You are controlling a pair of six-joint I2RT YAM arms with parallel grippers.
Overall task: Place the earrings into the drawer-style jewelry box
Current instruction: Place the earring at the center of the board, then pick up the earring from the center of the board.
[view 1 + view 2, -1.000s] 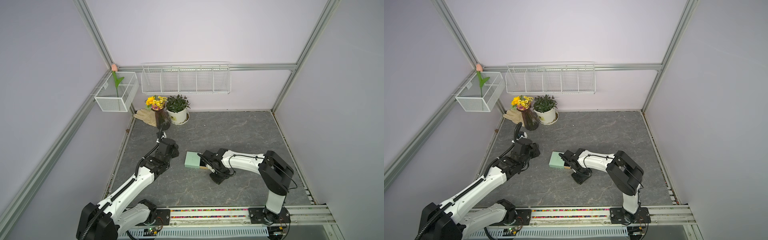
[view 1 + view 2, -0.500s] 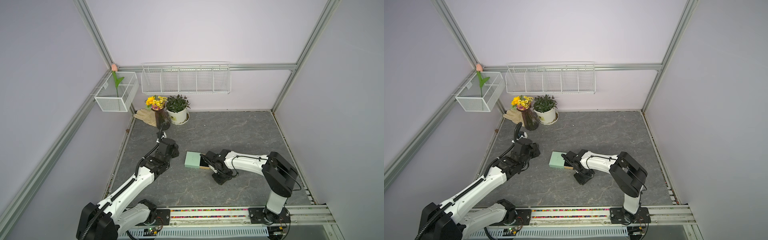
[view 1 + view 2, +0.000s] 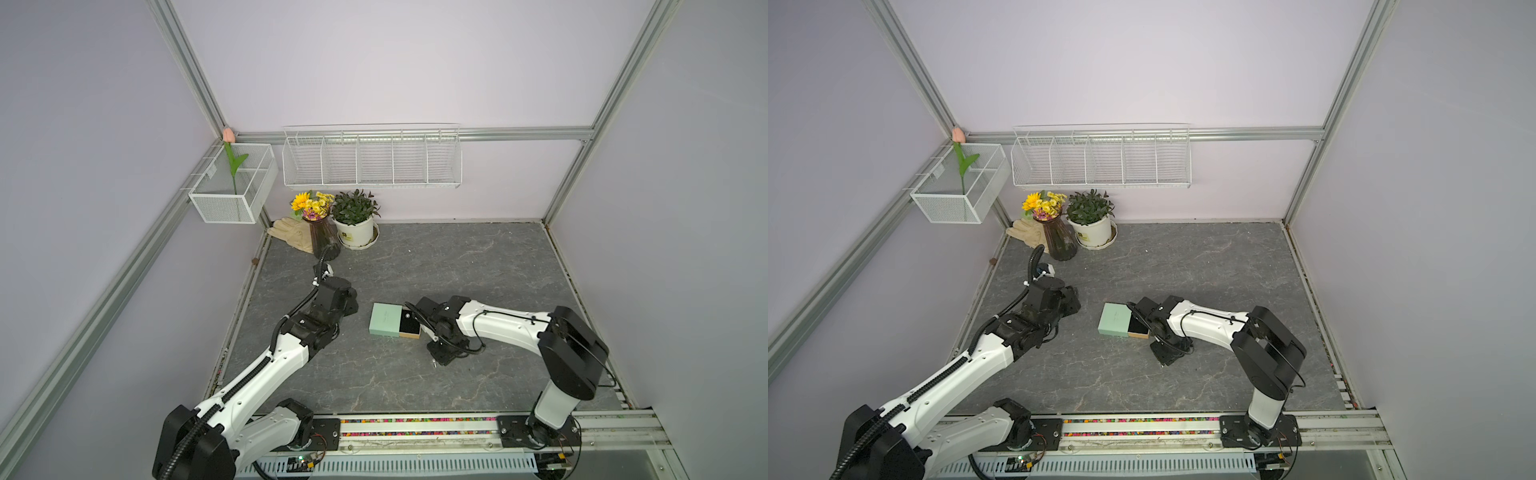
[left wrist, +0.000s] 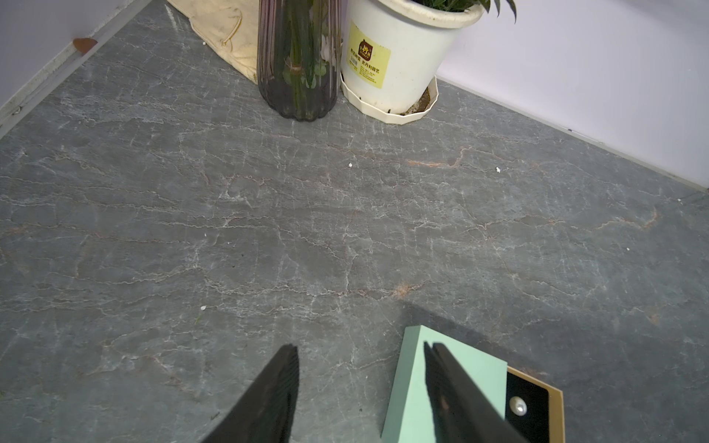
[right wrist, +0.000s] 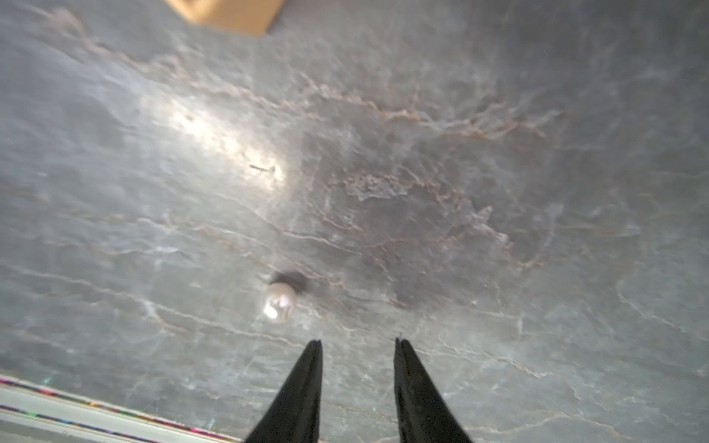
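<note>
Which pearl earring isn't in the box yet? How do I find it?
Find the mint-green jewelry box in the middle of the grey table, tray pulled out. Next to it the right gripper points down, and the loose earring lies just beyond its open fingertips. Its twin sits on the tray's black lining; this one lies on bare grey stone.

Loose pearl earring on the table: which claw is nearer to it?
Right. The right claw is just beside the pearl earring; the left claw is beyond the jewelry box, at its sleeve end.
</note>
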